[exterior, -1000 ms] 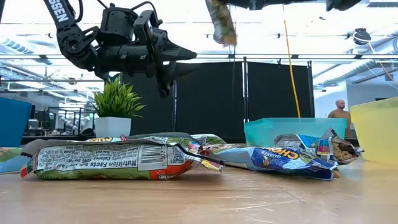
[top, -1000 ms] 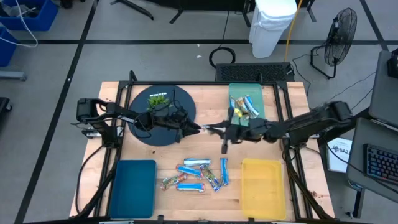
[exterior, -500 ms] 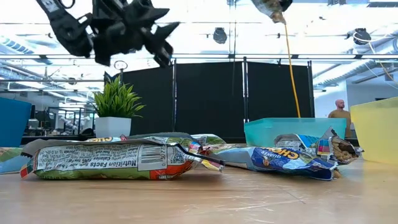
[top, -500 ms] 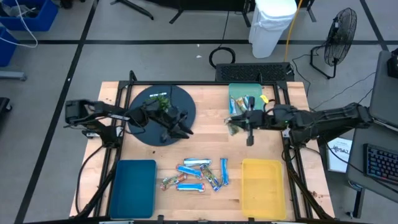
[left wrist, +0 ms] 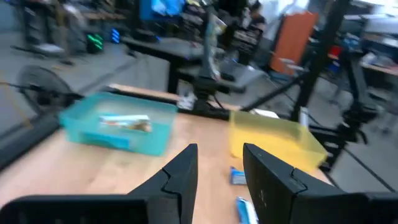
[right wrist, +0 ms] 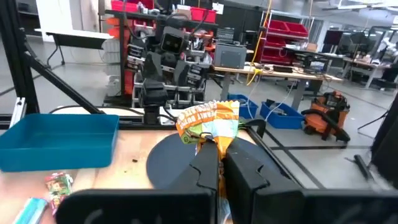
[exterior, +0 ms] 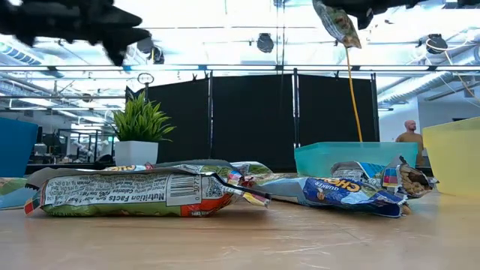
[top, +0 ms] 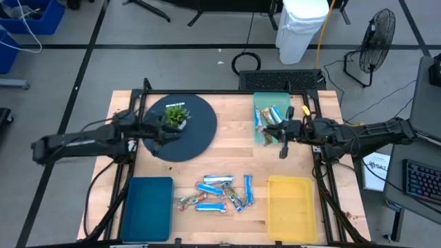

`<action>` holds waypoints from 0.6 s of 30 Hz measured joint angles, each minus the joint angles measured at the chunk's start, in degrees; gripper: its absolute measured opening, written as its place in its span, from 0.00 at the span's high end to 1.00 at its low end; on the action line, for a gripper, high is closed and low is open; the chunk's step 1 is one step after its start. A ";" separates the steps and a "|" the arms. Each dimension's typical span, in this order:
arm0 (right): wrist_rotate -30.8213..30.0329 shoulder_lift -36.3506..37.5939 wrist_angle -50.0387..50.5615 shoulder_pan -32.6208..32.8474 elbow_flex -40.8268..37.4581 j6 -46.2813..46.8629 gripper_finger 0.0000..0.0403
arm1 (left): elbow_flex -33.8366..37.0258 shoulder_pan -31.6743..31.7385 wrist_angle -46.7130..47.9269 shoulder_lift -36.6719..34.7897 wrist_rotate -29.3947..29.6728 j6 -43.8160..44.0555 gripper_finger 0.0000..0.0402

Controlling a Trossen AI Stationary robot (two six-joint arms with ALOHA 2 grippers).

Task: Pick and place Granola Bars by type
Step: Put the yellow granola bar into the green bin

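My right gripper (top: 274, 132) is high above the teal tray (top: 260, 103) at the table's far right, shut on a brownish-green and orange granola bar (right wrist: 207, 121). That bar also shows at the top of the low view (exterior: 335, 22). Several bars lie flat in the teal tray (top: 274, 114). A pile of mostly blue and white bars (top: 220, 193) rests on the table's near middle, between the blue tray (top: 147, 207) and the yellow tray (top: 291, 207). My left gripper (top: 156, 135) hangs open over the dark round disc (top: 200, 131), touching nothing. My right gripper pinches the bar's wrapper end (right wrist: 215, 144) between its two fingers (right wrist: 205, 168). The rest of the bar sticks out past the fingertips. In the low view the bar hangs tilted below the gripper (exterior: 360, 9), lifted clear above the table.
A small potted plant (top: 177, 114) stands on the disc's far part. In the low view a green-wrapped bar (exterior: 127, 191) and a blue one (exterior: 345, 191) lie close to the camera. A person (exterior: 409, 133) stands far behind the table.
The two grippers stood close together over the table's middle. My left arm has since drawn back toward the left edge, to over the disc. My right gripper has carried the bar toward the right and far edges, to over the teal tray.
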State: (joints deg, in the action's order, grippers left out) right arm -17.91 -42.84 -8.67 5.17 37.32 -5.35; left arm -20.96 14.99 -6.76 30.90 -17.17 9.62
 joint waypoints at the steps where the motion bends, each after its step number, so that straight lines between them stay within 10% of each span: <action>1: 0.02 0.34 0.03 0.00 -0.10 -0.41 0.99 | 1.18 -0.70 1.00 -2.87 1.90 0.30 0.67; 18: 0.16 7.58 6.78 -2.16 -0.11 1.67 0.99 | 15.16 -7.73 3.66 -19.01 16.36 -0.55 0.67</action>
State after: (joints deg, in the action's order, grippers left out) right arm -17.75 -35.26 -1.89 3.01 37.21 -3.68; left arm -5.79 7.26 -3.10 11.89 -0.82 9.07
